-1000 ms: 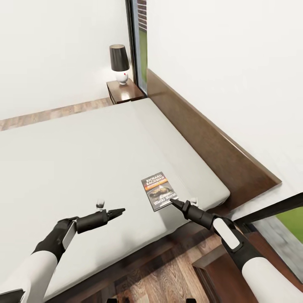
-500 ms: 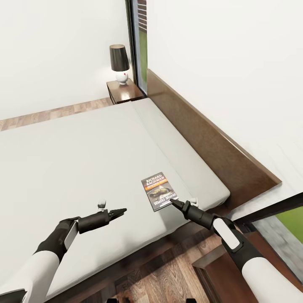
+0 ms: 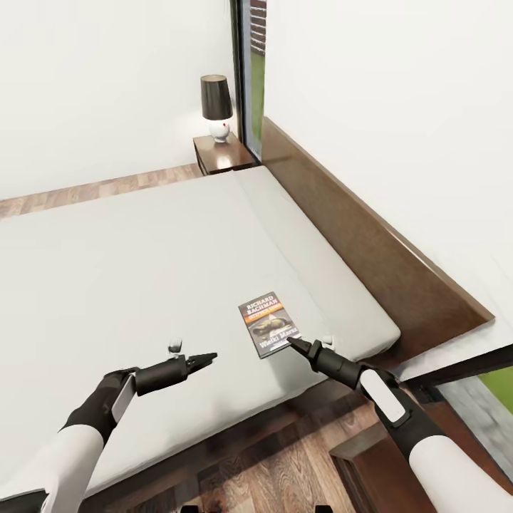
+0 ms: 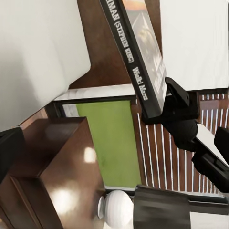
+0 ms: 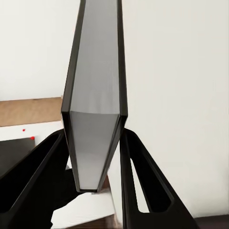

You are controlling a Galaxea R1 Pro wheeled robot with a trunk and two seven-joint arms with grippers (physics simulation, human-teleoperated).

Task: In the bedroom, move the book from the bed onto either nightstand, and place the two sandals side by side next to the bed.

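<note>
- The book [image 3: 268, 324] is held up above the bed [image 3: 142, 263] by the right gripper, so it is not on a nightstand [image 3: 222, 153] yet
- The far nightstand is holding a lamp [image 3: 216, 107]
- No sandals are showing, so that part looks like it is waiting too
- The right gripper [image 3: 292, 343] is touching the near corner of the book, and in the right wrist view its two fingers [image 5: 138, 191] are sitting on both sides of the book's edge [image 5: 95, 119], squeezing it
- The left gripper [image 3: 206, 355] is pointing at the book from beside it, a bit apart, holding nothing, fingers looking wide open
</note>
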